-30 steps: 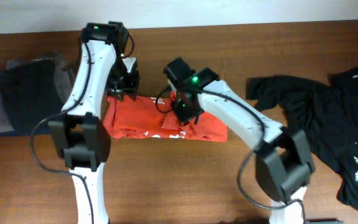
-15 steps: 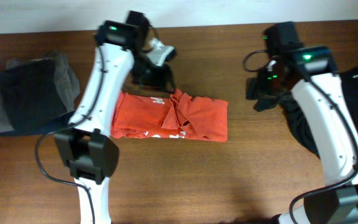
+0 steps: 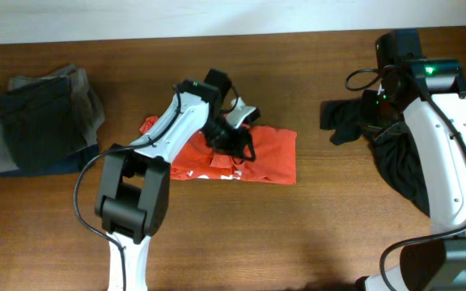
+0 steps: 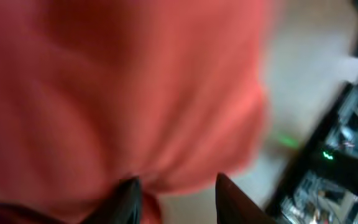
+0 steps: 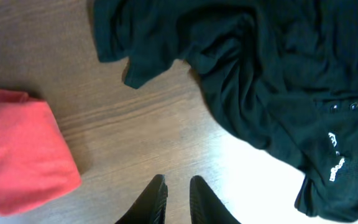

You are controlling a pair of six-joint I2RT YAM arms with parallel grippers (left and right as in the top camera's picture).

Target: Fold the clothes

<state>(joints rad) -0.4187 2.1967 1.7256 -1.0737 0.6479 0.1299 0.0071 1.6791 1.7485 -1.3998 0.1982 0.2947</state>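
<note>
The left fingers stand partly apart, but the wrist view is badly blurred. Orange-red cloth reaches right up to their tips, and whether they have pinched it I cannot tell. That cloth is the orange-red short-sleeved T-shirt with white lettering. It lies as a folded band across the middle of the brown wooden bench, and from above the left arm reaches over its upper middle.

The right fingers are drawn nearly together, with only a thin slit of wood grain showing between them and nothing in their grip. They point at bare bench. A rounded corner of the T-shirt lies off to one side of them, and the crumpled large black shirt with small white marks spreads on the other. From above, that black shirt sprawls unfolded at the right end of the bench, partly under the right arm, well apart from the T-shirt. At the far left end rests a stack of folded dark grey and black garments.
</note>
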